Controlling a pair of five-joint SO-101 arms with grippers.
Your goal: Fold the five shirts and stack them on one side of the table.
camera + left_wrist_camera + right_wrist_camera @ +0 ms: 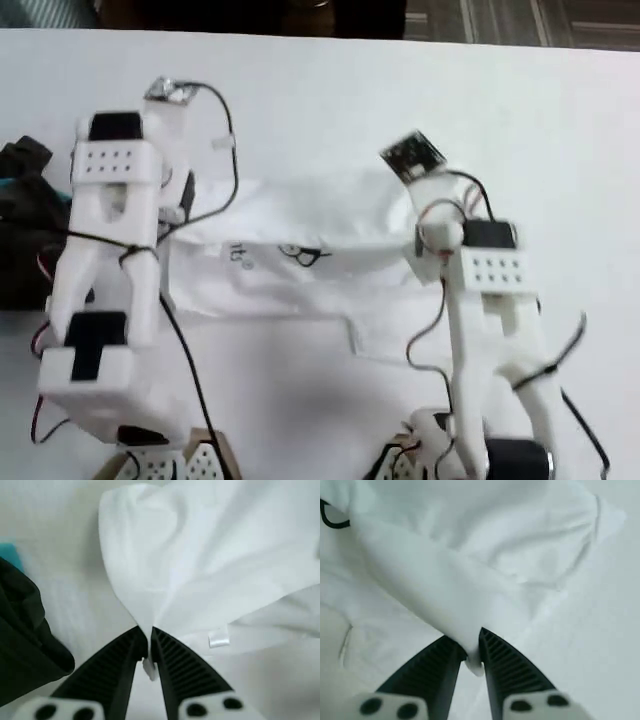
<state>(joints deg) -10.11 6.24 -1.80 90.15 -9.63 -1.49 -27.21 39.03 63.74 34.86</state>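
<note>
A white shirt (300, 255) with black print lies across the middle of the table, partly folded, between the two arms. My left gripper (149, 642) is shut on a pinched fold of the white shirt (200, 555), lifting the cloth into a peak. My right gripper (472, 652) is shut on another fold of the same shirt (485, 540), which drapes away from its black fingers (507, 665). In the high view the left arm (110, 230) stands at the shirt's left end and the right arm (480, 270) at its right end.
A dark garment (25, 215) with a bit of teal lies at the table's left edge, also seen as a black heap (25, 640) in the left wrist view. Bare white table (330, 90) stretches behind the shirt. Cables hang from both arms.
</note>
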